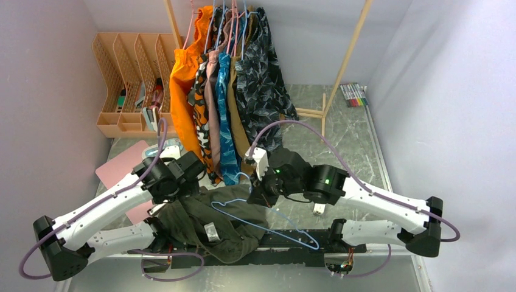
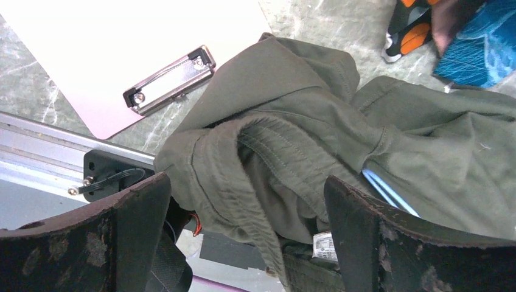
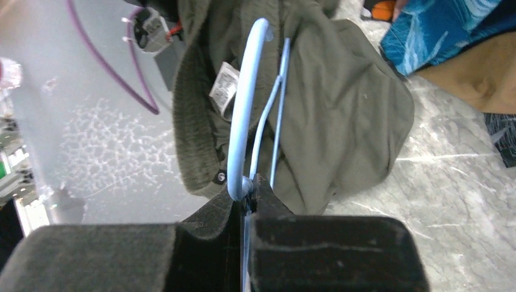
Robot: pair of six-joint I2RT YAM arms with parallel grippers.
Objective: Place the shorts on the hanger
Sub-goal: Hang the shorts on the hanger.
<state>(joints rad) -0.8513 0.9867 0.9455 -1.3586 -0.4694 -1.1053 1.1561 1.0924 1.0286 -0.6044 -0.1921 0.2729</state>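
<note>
Two white robot arms work over a marbled grey table [image 1: 353,152], and between their bases lies one pair of plain dark olive-green fabric shorts [image 1: 201,222], heaped at the near edge and partly over the black mounting bar [image 1: 292,252]. One thin light-blue wire hanger [image 1: 243,219] is held tilted above that heap, its left part over the cloth and its right end sticking out over the bar. The right gripper [image 3: 246,198] is pinched tight on the hanger just below its curved hook. The left gripper [image 2: 246,182] stands as wide as it goes, both fingers [image 2: 131,213] straddling the ribbed waistband with nothing between them gripped. One white label [image 3: 223,85] shows inside the waistband. Beside the shorts lies one pink clipboard [image 2: 122,36] with a metal clip. At the back, a wooden rail [image 1: 173,21] carries six hanging garments by my count: orange, orange-and-black camouflage, dusty pink, patterned blue, tan and dark grey. One tan mesh file rack [image 1: 131,61] with four slots stands back left, and a row of coloured markers [image 1: 354,94] lies back right, too small to count.
</note>
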